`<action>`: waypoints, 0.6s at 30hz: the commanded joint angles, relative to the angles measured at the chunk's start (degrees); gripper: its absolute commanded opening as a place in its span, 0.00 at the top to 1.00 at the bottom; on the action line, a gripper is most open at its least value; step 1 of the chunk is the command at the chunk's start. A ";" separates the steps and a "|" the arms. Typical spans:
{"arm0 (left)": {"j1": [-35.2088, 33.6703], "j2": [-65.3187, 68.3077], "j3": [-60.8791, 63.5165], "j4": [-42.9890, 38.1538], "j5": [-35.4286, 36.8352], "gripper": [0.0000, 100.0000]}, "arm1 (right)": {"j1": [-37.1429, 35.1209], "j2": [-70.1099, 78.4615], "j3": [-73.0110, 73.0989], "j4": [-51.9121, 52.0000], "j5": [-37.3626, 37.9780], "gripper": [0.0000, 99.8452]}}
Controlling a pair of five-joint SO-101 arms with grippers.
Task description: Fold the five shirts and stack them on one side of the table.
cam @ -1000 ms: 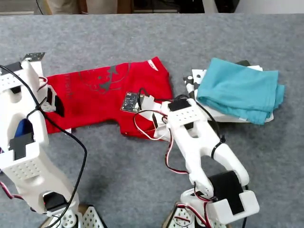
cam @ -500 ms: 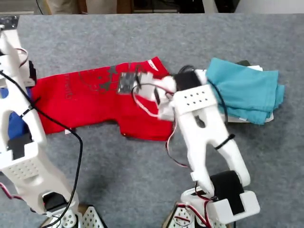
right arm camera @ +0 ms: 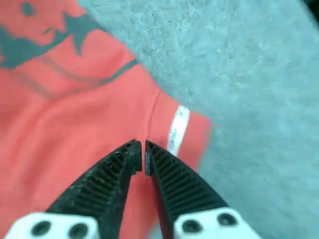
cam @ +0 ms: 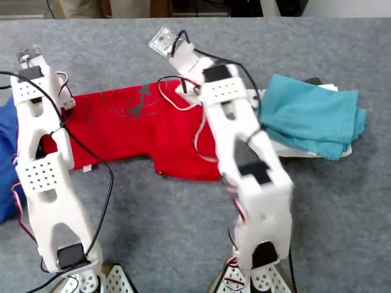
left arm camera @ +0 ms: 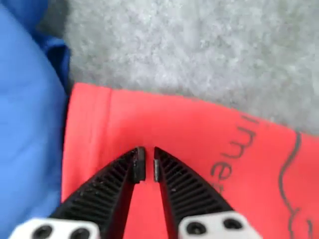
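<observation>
A red shirt (cam: 128,131) lies folded in half lengthwise in the middle of the grey table. My left gripper (left arm camera: 145,164) hovers shut over the red shirt (left arm camera: 199,149) near its edge, beside a blue shirt (left arm camera: 25,124), with nothing between the fingers. The left arm (cam: 36,104) stretches to the shirt's far left corner. My right gripper (right arm camera: 141,152) is shut and empty just above the red shirt (right arm camera: 65,114), by the collar with its white label (right arm camera: 175,130). The right arm (cam: 226,104) stretches across the shirt to its far right edge.
A folded teal shirt (cam: 311,116) tops a stack at the right of the table. The blue shirt (cam: 7,152) lies crumpled at the left edge. Bare grey table (cam: 153,213) shows in front of the red shirt and behind it.
Both arms have swung away from me toward the far edge of the red shirt. The right gripper went from the shirt's near right corner to the collar. The left went to the far left corner.
</observation>
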 commanded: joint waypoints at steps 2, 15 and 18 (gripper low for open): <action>-2.29 5.05 -10.20 2.99 1.49 0.96 | 4.70 21.49 -29.85 8.97 -4.66 0.96; -3.52 12.09 -27.43 8.97 4.57 0.98 | 6.55 38.20 -67.74 29.63 2.29 0.96; -1.93 12.00 -34.11 13.10 4.48 0.98 | 5.67 33.19 -68.26 32.18 2.55 0.96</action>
